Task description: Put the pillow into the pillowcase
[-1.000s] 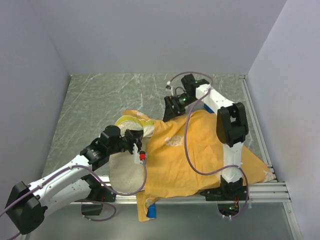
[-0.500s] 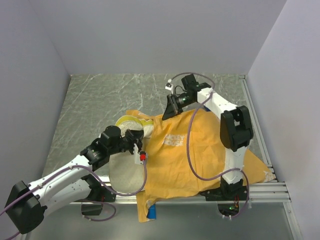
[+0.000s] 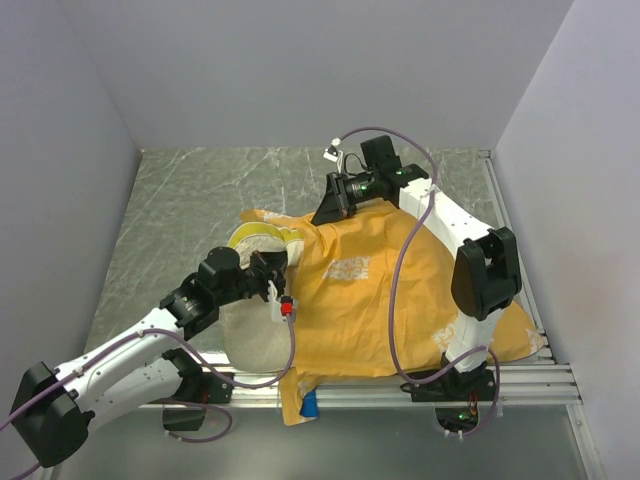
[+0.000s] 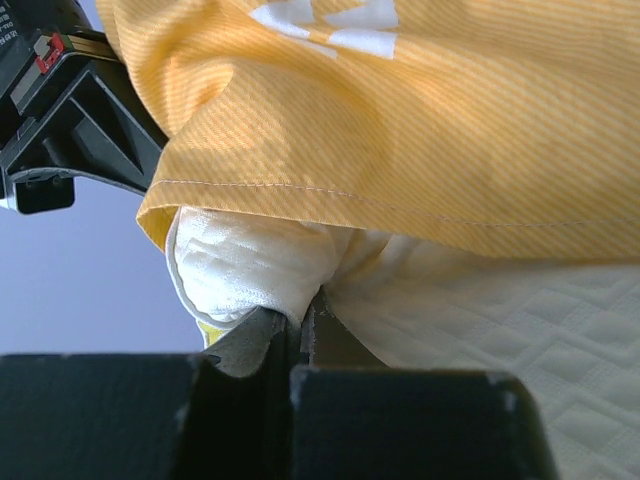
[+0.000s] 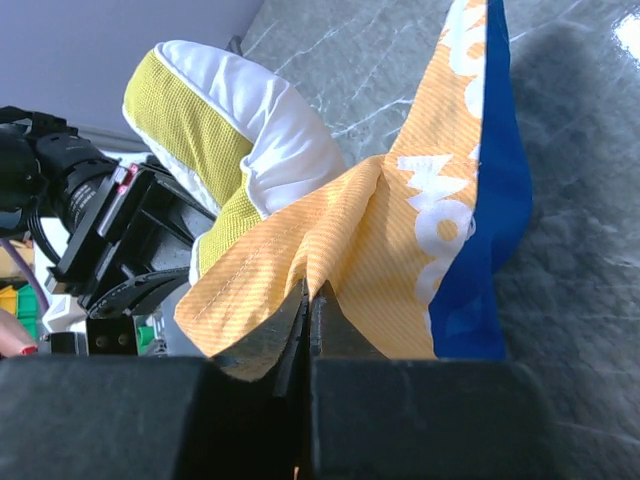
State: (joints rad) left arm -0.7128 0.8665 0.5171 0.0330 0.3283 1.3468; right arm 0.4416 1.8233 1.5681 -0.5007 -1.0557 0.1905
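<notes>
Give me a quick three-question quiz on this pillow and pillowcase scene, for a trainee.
1. True or false: the left gripper is shut on the pillow.
2. What does the right gripper pinch? A: an edge of the pillowcase. B: the pillow. C: nothing.
3. Short answer: which colour of the pillowcase faces up in the top view?

Key: 1 true. 2 A. 3 orange-yellow.

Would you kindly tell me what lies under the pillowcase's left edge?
The pillow runs under the pillowcase hem there; its cream left part and yellow-green edge show. How far it reaches beneath, and anything else below, the cloth hides.
</notes>
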